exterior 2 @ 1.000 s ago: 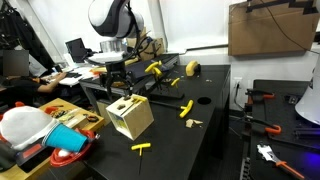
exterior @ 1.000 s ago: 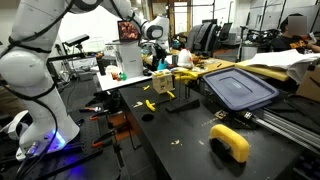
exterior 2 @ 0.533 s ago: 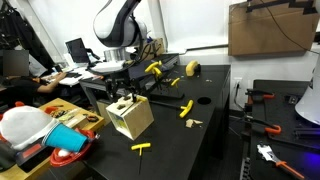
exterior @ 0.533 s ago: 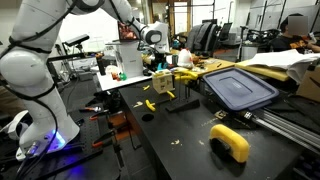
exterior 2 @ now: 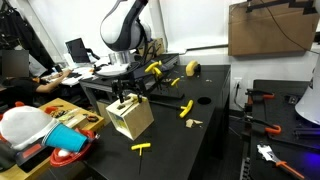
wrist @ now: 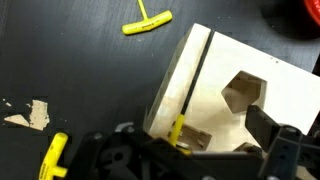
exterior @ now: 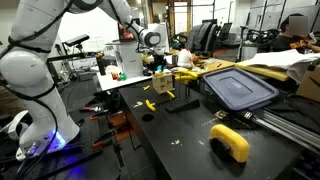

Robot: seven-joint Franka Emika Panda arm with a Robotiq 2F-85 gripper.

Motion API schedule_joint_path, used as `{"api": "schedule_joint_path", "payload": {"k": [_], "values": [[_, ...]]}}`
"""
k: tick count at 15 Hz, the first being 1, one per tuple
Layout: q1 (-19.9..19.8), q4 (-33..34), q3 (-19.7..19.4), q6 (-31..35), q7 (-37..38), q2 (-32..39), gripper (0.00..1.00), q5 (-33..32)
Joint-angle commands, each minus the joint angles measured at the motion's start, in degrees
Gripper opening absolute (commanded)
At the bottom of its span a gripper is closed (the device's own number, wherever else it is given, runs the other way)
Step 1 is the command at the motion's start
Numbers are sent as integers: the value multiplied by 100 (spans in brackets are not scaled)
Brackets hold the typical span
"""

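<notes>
Lettering: none sharp enough to read anywhere in view.

Pincer (exterior 2: 124, 100): jaws spread wide apart and holding nothing. It hung right over the wooden box (exterior 2: 131, 117), fingertips close to the top face. Whether they touched it could not be told. In the wrist view the dark fingers (wrist: 276, 138) stood on either side of the box's near edge. The yellow handle of a hex key lay against that edge, in the gap between them.

Wooden box: pale, with a five-sided hole (wrist: 243, 93) in its top and the hex key's black shaft lying across it. It stood on the black tabletop (exterior 2: 200, 140) near the edge beside the cluttered bench.

Around it:
- A yellow T-piece (wrist: 147, 22) lay on the tabletop just beyond the box.
- Another yellow piece (wrist: 53, 155) lay by the wrist view's lower corner.
- A tan scrap (wrist: 30, 113) lay near that yellow piece.
- A blue lid (exterior: 238, 88) lay well apart, at the tabletop's edge by the metal rail.
</notes>
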Motion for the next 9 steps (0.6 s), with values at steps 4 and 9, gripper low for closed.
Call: {"api": "schedule_joint_path", "payload": {"k": [4,9], "values": [[143,-570,-131,309,613,-460,100,-428],[196,-683,-104,317,843,-533,100,-657]]}}
